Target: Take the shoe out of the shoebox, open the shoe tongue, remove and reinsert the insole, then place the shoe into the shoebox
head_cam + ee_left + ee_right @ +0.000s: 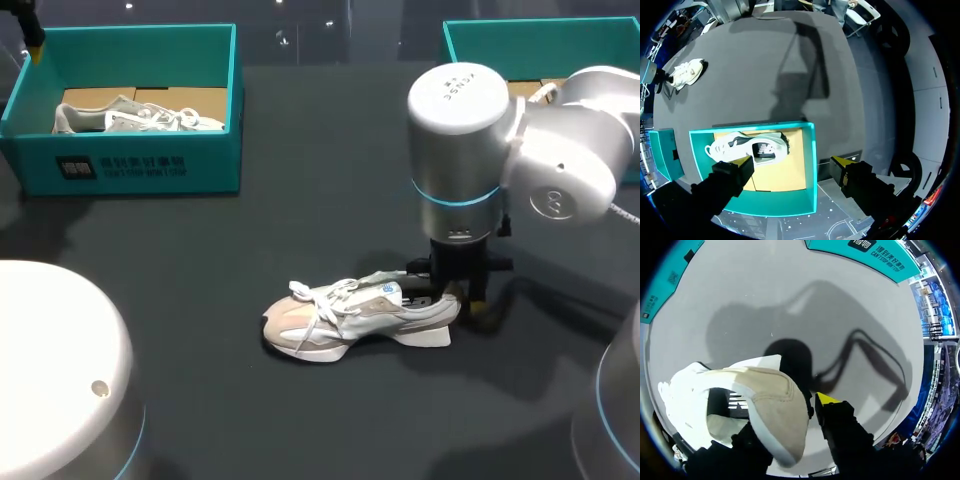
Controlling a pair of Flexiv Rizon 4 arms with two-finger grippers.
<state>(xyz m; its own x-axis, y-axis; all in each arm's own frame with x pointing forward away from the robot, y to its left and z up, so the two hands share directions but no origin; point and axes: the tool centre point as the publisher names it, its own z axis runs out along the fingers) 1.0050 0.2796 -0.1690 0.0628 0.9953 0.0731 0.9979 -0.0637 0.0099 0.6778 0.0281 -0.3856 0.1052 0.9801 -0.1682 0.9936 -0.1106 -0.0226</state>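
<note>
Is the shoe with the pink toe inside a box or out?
Out. The shoe rests on its sole on the bare table.

The right arm (520,150) comes in from the right with its wrist pointing straight down. The right gripper (462,298) sits low at the table, its fingers opening around the heel of the shoe (350,320), with one yellow tip showing and the other hidden by the heel. The left arm (60,370) carries the left gripper (792,162) high and facing down, its fingers (742,164) spread wide apart.
</note>
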